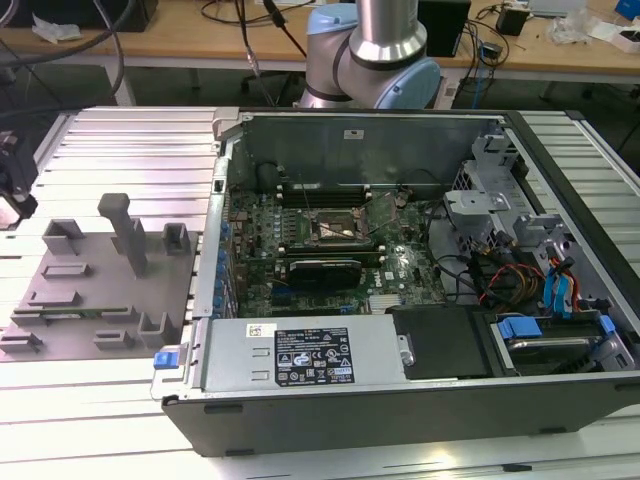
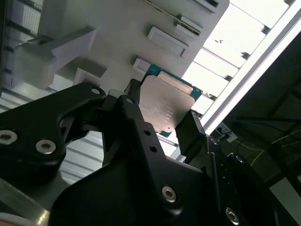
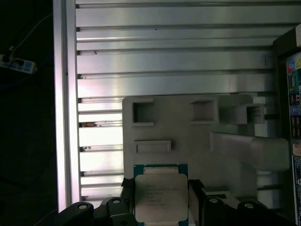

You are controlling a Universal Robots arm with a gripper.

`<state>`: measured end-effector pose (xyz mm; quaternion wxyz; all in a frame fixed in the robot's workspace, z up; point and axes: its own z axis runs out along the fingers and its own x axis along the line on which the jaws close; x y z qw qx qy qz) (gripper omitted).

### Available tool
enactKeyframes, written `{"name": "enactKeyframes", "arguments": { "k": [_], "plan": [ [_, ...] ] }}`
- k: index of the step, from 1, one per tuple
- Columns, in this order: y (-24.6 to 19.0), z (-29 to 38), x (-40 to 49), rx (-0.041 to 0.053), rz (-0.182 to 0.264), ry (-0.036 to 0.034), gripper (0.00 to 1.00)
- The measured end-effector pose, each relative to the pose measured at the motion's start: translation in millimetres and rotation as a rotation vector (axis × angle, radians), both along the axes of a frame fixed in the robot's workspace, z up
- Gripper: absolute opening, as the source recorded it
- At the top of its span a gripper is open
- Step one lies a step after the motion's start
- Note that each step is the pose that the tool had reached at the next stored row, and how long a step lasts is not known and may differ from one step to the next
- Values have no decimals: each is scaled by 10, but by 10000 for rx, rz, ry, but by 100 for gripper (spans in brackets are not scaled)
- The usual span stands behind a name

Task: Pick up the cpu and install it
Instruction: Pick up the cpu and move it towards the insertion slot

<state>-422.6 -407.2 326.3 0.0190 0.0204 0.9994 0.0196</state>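
Silvery cpu [image 3: 161,195] clamped by two opposite rims in the gripper [image 3: 161,201], near grey fixture [image 3: 188,136] at nine o'clock of computer case [image 1: 420,400]; likely light, stiff, slick, fragile underneath, so edges only

You'll see the small flat square cpu [image 3: 161,203] has a dull, faintly brushed silvery metal lid over a green board rim. The black gripper [image 3: 161,192] looks matt, with shiny screw heads. The pale grey fixture tray [image 3: 188,127] is matt plastic. The ribbed aluminium table [image 3: 164,61] gleams smooth.
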Motion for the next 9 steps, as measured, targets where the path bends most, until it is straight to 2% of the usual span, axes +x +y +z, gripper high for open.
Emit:
{"name": "enactKeyframes", "arguments": {
  "k": [9],
  "plan": [
    [6, 209, 0, 0, 0, 0, 55]
  ]
}}
